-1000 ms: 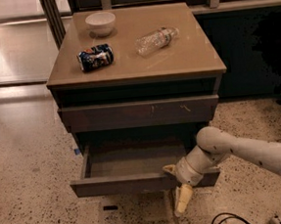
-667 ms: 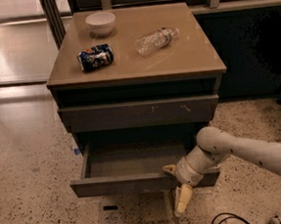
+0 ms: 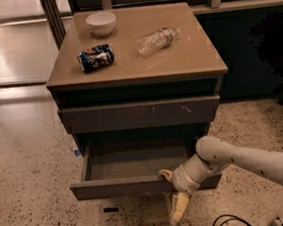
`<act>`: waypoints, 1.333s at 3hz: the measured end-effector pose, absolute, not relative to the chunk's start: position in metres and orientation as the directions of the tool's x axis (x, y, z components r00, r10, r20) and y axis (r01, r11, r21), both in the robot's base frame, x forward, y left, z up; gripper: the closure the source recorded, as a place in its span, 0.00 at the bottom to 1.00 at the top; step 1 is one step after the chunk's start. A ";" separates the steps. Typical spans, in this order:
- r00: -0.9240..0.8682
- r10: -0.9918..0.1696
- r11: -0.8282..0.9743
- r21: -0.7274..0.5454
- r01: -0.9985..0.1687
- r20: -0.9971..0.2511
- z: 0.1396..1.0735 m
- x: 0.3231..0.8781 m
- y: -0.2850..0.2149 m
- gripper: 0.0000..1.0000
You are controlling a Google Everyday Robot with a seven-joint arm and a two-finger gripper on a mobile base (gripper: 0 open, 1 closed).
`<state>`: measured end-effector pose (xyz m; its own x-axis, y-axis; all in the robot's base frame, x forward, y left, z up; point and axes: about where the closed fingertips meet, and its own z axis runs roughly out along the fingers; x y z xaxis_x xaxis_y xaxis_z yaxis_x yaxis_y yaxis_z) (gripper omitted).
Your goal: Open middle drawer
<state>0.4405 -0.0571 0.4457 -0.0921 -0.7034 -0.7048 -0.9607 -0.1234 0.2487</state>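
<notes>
Gripper down at the front lip of the pulled-out drawer.

The gripper (image 3: 173,191) sits low, right of centre on the front panel of the middle drawer (image 3: 136,162), touching its top edge; open or clamped, I cannot tell. The drawer stands well out of the cabinet (image 3: 176,57), long axis running left to right, flat front facing the camera, bare inside showing. Above it, the scratched upper drawer front (image 3: 139,115) sits closed. On top: a white bowl (image 3: 101,23), a can (image 3: 96,57) on its side, a clear bottle (image 3: 157,40) lying down.
</notes>
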 end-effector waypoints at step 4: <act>-0.096 -0.644 -0.145 0.244 -0.959 -0.759 0.448 0.410 -0.045 0.00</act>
